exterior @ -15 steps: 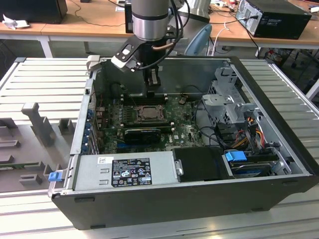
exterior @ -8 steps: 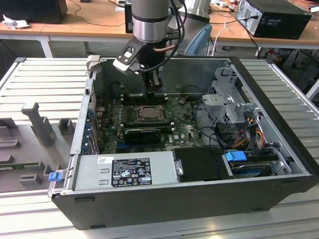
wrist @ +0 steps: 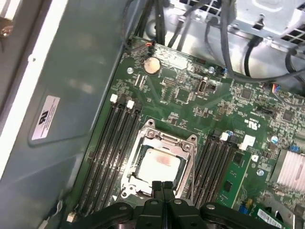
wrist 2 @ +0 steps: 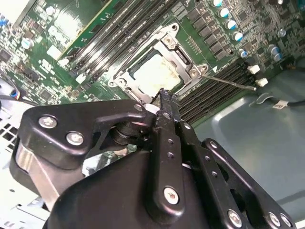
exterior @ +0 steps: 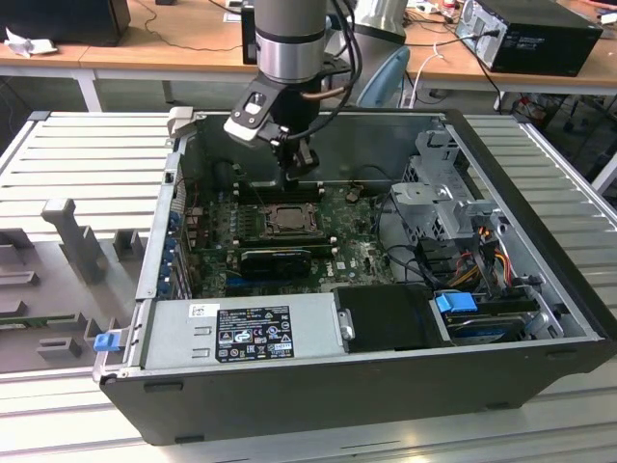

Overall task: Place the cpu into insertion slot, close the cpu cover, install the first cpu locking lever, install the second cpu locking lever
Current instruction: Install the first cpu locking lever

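The cpu [wrist: 159,164] lies flat in the insertion slot [exterior: 287,220] on the green motherboard, its pale face showing through the window of the cpu cover [wrist: 187,143]. The cover lies down around it, as the second wrist view also shows, with the cpu [wrist 2: 155,71] inside the cover [wrist 2: 183,57]. A thin metal locking lever [wrist 2: 231,82] sticks out sideways from the socket's corner. My gripper [exterior: 297,176] hangs just above the socket's far edge, shut with nothing between its fingers. Its fingertips [wrist: 162,187] are pressed together over the socket's rim.
Black memory slots [wrist: 112,148] flank the socket on both sides. The case's grey wall [wrist: 71,95] rises close behind. A power supply [exterior: 246,328], drive cage [exterior: 439,193] and cable bundles [exterior: 482,260] fill the exterior view's right and near side.
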Robot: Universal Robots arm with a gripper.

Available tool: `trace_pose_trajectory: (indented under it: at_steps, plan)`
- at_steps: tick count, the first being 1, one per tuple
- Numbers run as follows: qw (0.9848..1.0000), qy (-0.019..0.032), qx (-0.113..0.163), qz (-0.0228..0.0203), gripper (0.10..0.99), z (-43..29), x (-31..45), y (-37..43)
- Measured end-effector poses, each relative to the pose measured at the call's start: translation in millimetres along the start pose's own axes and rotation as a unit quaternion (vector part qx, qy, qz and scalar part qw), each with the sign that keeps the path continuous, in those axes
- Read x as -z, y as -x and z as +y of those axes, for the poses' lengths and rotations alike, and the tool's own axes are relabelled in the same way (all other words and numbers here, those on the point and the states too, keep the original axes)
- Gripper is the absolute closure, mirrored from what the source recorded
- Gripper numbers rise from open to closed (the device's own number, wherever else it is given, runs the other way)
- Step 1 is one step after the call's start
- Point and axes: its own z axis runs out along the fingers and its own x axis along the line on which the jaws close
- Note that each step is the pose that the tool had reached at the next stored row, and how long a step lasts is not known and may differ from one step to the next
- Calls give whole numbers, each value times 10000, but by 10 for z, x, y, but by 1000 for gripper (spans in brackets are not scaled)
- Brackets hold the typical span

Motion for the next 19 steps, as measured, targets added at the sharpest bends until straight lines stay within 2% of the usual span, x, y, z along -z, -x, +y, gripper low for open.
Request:
trace_pose_trajectory:
  at_steps: [1,3,7,10,12,15,17,19]
  plan:
    - [9999,0,141,6,980,0,-1,0]
    - [9988,-2,495,19,980,0,-1,0]
    - [9952,-3,976,36,980,0,-1,0]
    - [9934,-5,1144,42,980,-4,-1,9]
    - [9928,-4,1195,44,980,-8,-1,19]
    - [9908,-4,1349,50,980,-12,-1,32]
    - [9890,-6,1480,55,980,-13,-1,33]
    - [9864,-6,1643,61,980,-13,-1,34]
